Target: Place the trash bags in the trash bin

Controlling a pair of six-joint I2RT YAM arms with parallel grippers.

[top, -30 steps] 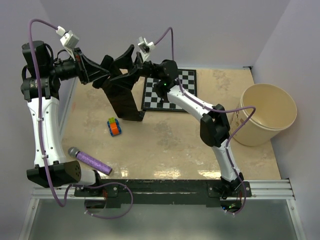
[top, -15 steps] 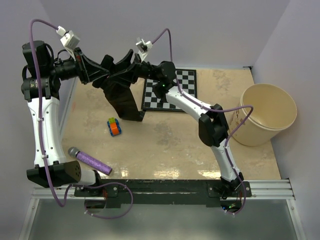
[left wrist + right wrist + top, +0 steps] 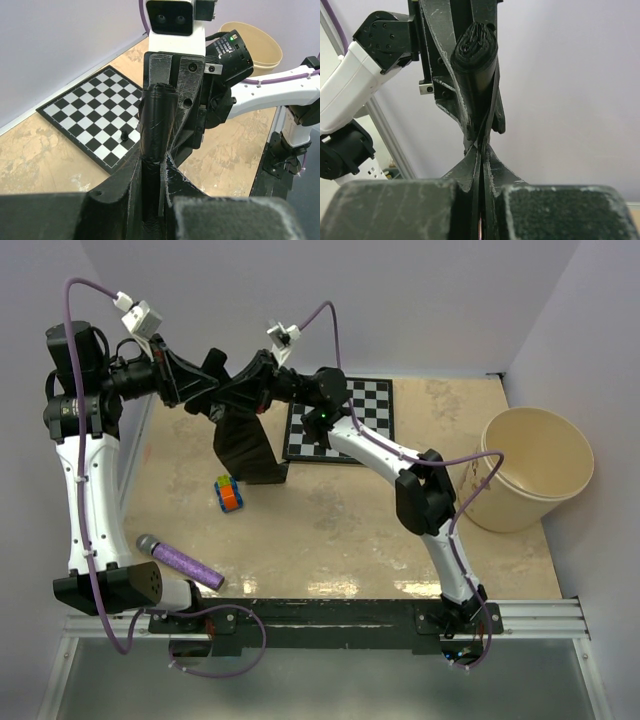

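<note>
The trash bags are a short black roll [image 3: 156,120] with a loose sheet of glossy black film [image 3: 245,448] hanging from it above the table's back left. My left gripper [image 3: 152,159] is shut on the roll, which stands up between its fingers. Directly facing it, my right gripper [image 3: 481,146] is shut on a thin fold of the film, just below the roll's end [image 3: 477,47]. In the top view the left gripper [image 3: 211,378] and right gripper [image 3: 250,392] nearly touch. The cream trash bin [image 3: 512,508] stands at the far right, away from both grippers.
A chessboard [image 3: 345,425] lies at the back middle, with a small black piece [image 3: 123,135] on it. A colourful cube [image 3: 230,493] sits under the hanging film. A purple toy microphone lies near the left arm's base.
My right gripper has gone from open to shut on the film and moved slightly left toward the left gripper. The hanging sheet's left edge has shifted right a little. The left gripper kept its hold.
</note>
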